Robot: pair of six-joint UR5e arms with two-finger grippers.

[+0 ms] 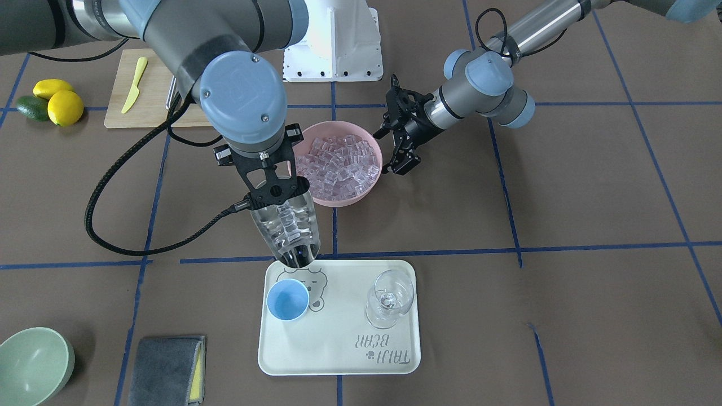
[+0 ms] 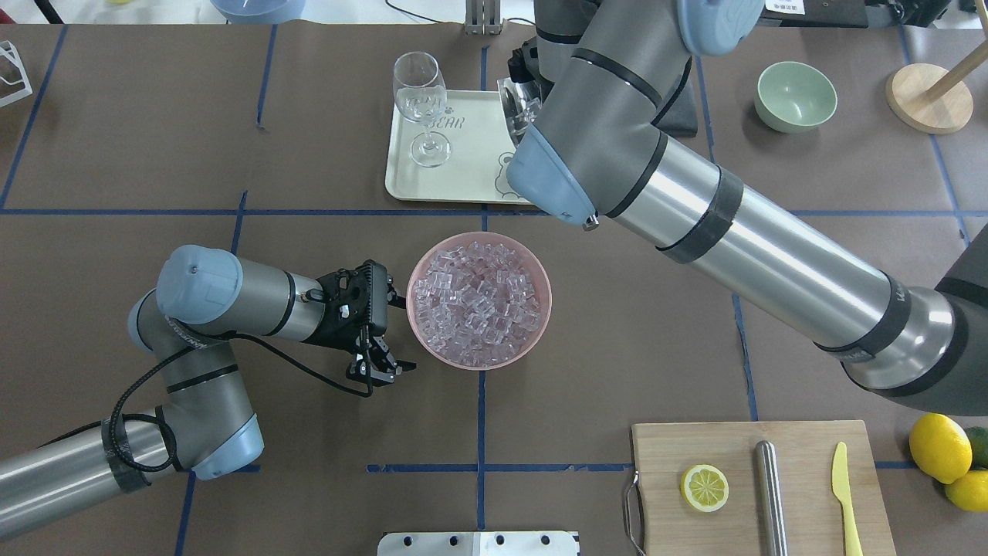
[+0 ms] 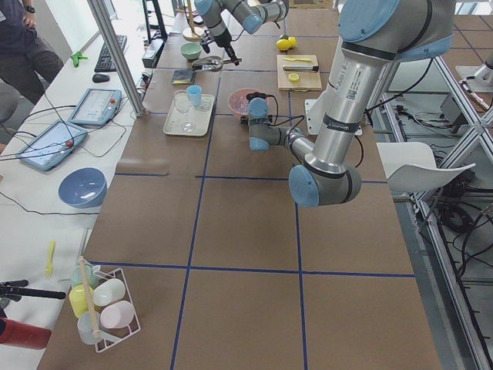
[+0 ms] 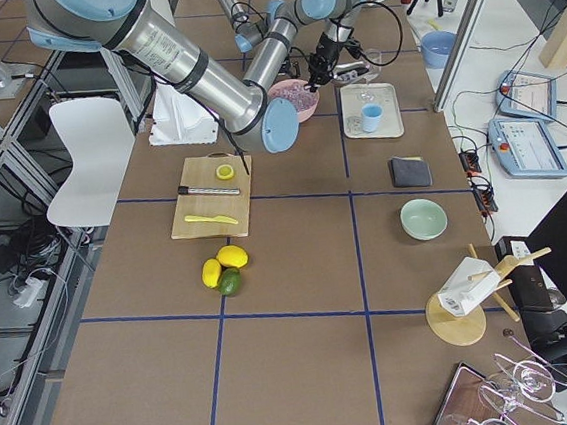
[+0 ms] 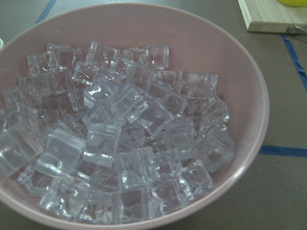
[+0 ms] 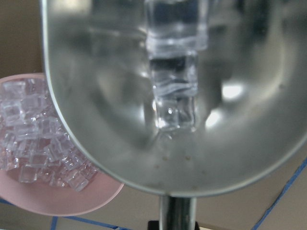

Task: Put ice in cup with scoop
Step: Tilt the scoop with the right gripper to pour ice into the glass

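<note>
My right gripper [image 1: 275, 190] is shut on the thin handle of the steel scoop [image 1: 285, 228]. The scoop [image 6: 177, 120] hangs tip-down over the near-left corner of the white tray [image 1: 338, 366], its lip just behind the light-blue cup [image 1: 287, 300]. Several clear ice cubes [image 6: 173, 108] lie in the trough. The cup stands upright on the tray and looks empty. A pink bowl [image 1: 369, 189] heaped with ice [image 5: 124, 139] sits at mid-table. My left gripper [image 2: 384, 369] hovers beside that bowl, open and holding nothing. The overhead view hides the cup behind my right arm.
A clear wine glass [image 1: 389, 299] stands on the tray to the cup's right. A green bowl [image 1: 31, 363] and a grey cloth [image 1: 166, 369] lie near the front edge. A cutting board [image 2: 760, 486] carries a lemon slice, a steel cylinder and a yellow knife, with lemons [image 1: 59, 101] beside it.
</note>
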